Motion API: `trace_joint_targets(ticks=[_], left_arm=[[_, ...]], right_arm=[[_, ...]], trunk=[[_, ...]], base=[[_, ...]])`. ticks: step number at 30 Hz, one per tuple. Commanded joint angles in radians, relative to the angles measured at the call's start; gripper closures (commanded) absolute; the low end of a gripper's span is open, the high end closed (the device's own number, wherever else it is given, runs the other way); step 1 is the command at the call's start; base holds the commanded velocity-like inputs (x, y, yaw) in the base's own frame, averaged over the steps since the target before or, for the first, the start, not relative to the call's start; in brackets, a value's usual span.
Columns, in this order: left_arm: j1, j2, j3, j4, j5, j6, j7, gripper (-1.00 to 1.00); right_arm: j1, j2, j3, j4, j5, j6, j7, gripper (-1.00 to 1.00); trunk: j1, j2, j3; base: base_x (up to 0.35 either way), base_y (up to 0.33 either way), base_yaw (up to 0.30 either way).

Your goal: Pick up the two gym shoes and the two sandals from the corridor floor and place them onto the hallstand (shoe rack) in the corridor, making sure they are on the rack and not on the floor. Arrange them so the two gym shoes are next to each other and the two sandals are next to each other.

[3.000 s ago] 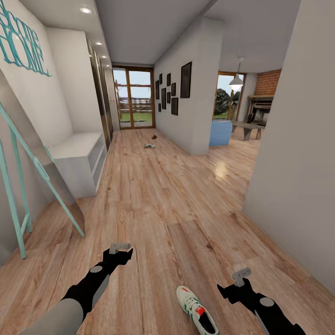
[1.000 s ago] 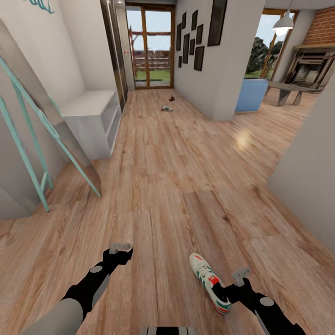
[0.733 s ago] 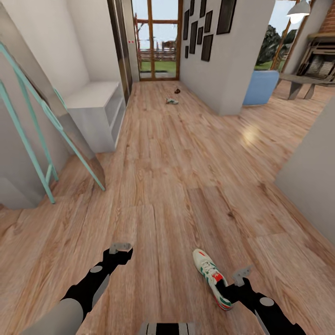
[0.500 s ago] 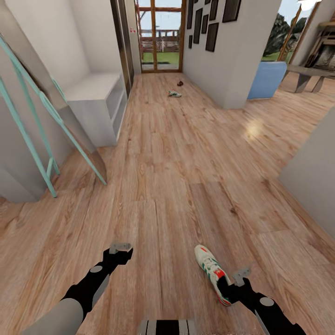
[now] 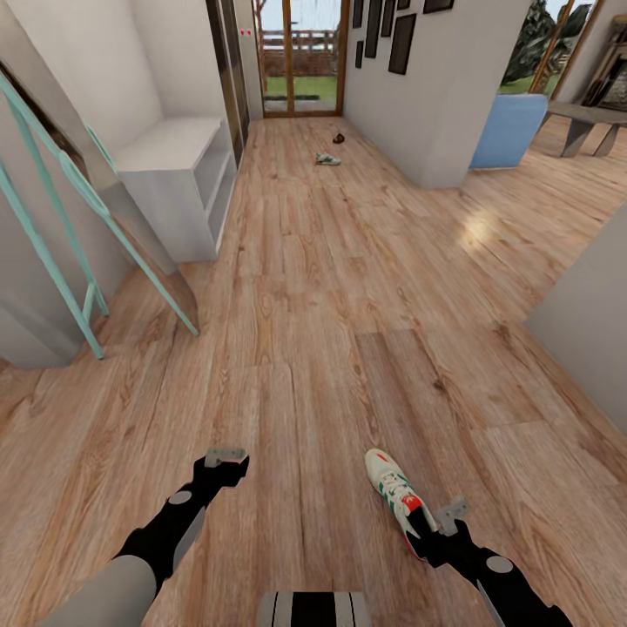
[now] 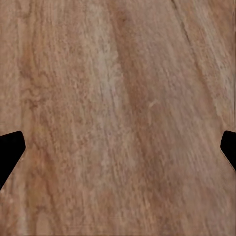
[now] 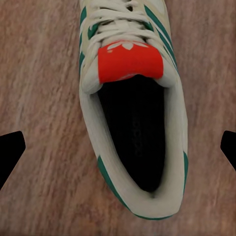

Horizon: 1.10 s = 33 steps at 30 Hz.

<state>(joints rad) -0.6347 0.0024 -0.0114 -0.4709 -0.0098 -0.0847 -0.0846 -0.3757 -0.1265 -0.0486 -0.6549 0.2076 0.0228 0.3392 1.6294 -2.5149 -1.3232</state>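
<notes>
One gym shoe (image 5: pixel 392 493) lies on the corridor floor (image 5: pixel 331 331) close in front of me, toe pointing away. My right gripper (image 5: pixel 441 522) hangs just above its heel end, open; in the right wrist view the gym shoe (image 7: pixel 132 105) lies between the wide-apart fingertips (image 7: pixel 11 151), untouched. My left gripper (image 5: pixel 224 458) is open over bare floor (image 6: pixel 118 98). Far down the corridor lie the second gym shoe (image 5: pixel 327 159) and a dark-brown sandal (image 5: pixel 339 137). The hallstand (image 5: pixel 178 170) stands against the left wall. The other sandal is out of view.
A teal-framed leaning mirror (image 5: pixel 96 226) stands on the left, nearer than the hallstand. A wall corner (image 5: pixel 588 305) juts in at the right. A glass door (image 5: pixel 300 61) closes the corridor's far end, and a blue armchair (image 5: pixel 509 131) sits in the room to the right.
The camera has moved forward and tilted down, so the near gym shoe sits higher in the picture and now lies under my right gripper. Both grippers stay open.
</notes>
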Motion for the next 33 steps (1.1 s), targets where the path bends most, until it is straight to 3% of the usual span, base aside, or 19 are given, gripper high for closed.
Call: trace_joint_targets(ticks=[1, 8, 13, 33], left_arm=[[0.000, 0.001, -0.001, -0.011, -0.001, -0.003, -0.001, -1.00], [0.002, 0.003, -0.001, -0.154, -0.002, 0.000, -0.037, -1.00], [0.004, 0.002, 0.000, -0.193, -0.002, 0.003, -0.069, -1.00], [0.004, 0.003, 0.006, -0.195, -0.004, 0.002, -0.084, -1.00]], right_arm=[[0.000, 0.001, -0.005, -0.002, 0.009, 0.002, 0.007, -1.00], [0.000, 0.000, -0.005, -0.002, 0.009, 0.003, 0.007, -1.00], [0.000, -0.001, -0.005, -0.002, 0.009, 0.003, 0.007, -1.00], [0.000, -0.001, -0.005, -0.015, 0.010, 0.000, 0.000, -1.00]], trunk=[[0.000, 0.000, -0.001], [0.000, 0.000, -0.001], [0.000, 0.000, -0.002], [0.008, -0.005, -0.099]], base=[[0.000, 0.000, 0.000], [0.000, 0.000, 0.000], [0.000, 0.000, 0.000], [0.000, 0.000, 0.000]])
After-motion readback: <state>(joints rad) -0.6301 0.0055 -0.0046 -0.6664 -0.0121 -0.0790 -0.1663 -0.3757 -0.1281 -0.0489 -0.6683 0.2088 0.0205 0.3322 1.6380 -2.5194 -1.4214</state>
